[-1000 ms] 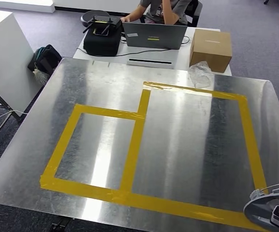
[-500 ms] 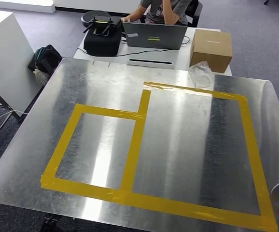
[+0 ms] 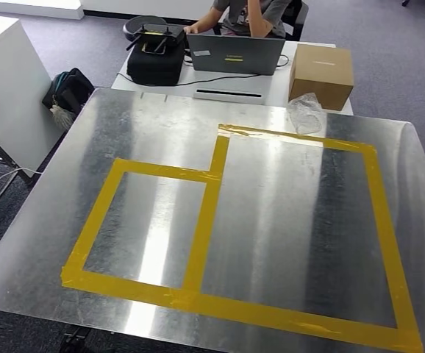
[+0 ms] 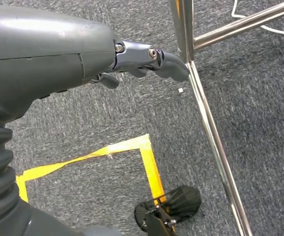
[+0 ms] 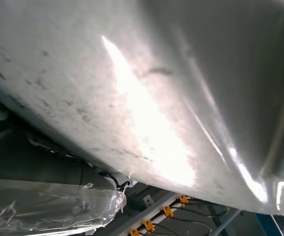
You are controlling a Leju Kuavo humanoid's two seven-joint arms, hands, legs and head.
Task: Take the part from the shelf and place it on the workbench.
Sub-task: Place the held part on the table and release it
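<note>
The workbench (image 3: 160, 132) is a shiny metal sheet marked with two yellow tape rectangles (image 3: 204, 220); nothing lies inside them. A big grey part (image 5: 140, 98) sits right against the right wrist camera. My right hand (image 5: 33, 167) is a dark shape beneath it, its fingers hidden, and seems to hold the part. My left hand (image 4: 133, 59) hangs beside the bench above the carpet, fingers stretched out with nothing in them.
A crumpled plastic bag (image 3: 306, 112) lies at the bench's far edge. Behind it a desk carries a laptop (image 3: 235, 53), a cardboard box (image 3: 321, 73) and a black bag (image 3: 156, 55), with a person (image 3: 249, 15) seated there. A metal leg (image 4: 207, 123) stands near my left hand.
The grey part at the head view's lower right corner has slid down and right out of that picture. The bench and the desk behind have not changed.
</note>
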